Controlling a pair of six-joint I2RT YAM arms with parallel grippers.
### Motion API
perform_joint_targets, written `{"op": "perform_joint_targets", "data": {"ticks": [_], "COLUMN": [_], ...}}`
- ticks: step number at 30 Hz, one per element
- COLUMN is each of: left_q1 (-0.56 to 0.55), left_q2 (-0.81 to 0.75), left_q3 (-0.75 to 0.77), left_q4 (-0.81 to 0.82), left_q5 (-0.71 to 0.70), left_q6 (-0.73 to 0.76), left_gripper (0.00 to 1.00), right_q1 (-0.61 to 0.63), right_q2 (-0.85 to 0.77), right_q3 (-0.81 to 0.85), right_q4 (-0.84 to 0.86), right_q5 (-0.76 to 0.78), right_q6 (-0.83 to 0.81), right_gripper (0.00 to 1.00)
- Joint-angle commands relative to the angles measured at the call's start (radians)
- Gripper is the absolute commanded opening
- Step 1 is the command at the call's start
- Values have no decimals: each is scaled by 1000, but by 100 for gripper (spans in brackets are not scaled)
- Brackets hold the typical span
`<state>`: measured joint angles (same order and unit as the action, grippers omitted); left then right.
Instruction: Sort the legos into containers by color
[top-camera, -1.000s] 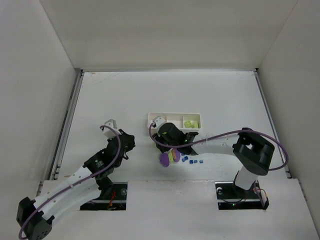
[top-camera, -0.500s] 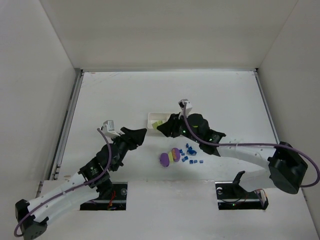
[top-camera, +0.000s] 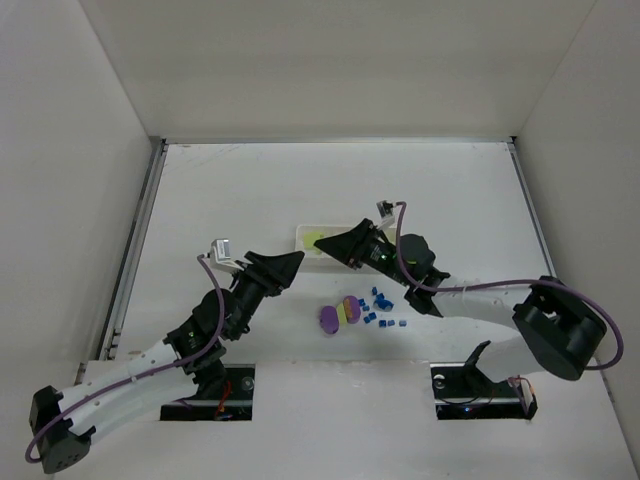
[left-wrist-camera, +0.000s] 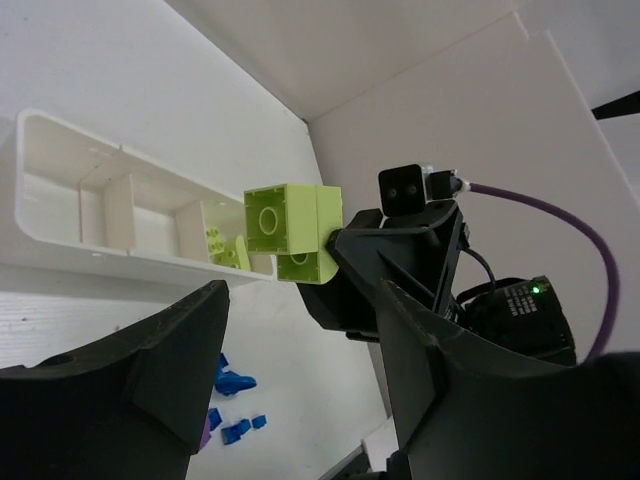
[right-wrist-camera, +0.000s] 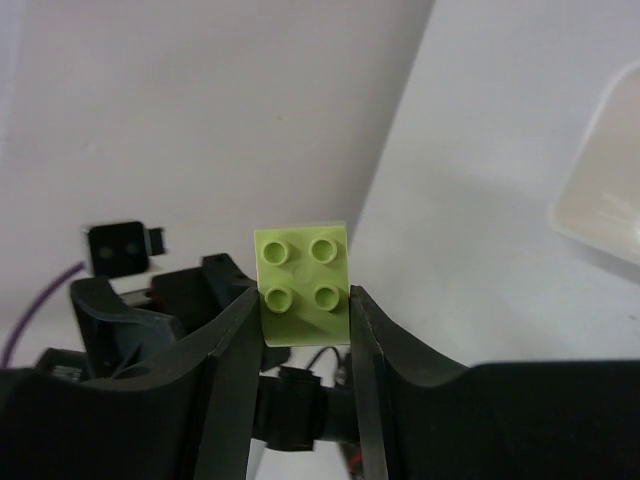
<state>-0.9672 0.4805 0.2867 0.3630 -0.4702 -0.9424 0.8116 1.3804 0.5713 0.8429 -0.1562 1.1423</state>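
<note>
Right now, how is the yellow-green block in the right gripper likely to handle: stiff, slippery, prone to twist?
Probably stiff: the yellow-green block shows crisp edges and studs, undeformed in the right gripper. Its smooth plastic faces may slip. Pinched only near one end, it could pivot.
</note>
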Motion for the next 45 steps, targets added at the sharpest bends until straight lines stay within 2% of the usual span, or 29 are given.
{"op": "perform_joint_targets", "data": {"ticks": [1,13,22,30,38,45], "left_q1": [17,186,295,310,318,336], "left_q2": [-3,66,153,164,161,126], "left_q3": [-1,3,2,-17,-41,-37], "left_q4": [85,140,260,260,240,172], "left_q5": [27,174,297,311,320,320], "left_q6": [-47,-145,-200,-213,-219,-203], "left_gripper": [58,59,54,47,54,56], "right_q1": [-4,-1,30,31,31,8], "right_q2": [45,201,278,295,299,281], "right_q3": [-2,-4,16,16,32,-2], "right_q4": [260,541,616,650,682,673], "right_q5": [-57,-88,-88,-85,-89,-85], "right_q6": [143,306,347,359,378,359], "right_gripper": [27,27,27,28,28,28]}}
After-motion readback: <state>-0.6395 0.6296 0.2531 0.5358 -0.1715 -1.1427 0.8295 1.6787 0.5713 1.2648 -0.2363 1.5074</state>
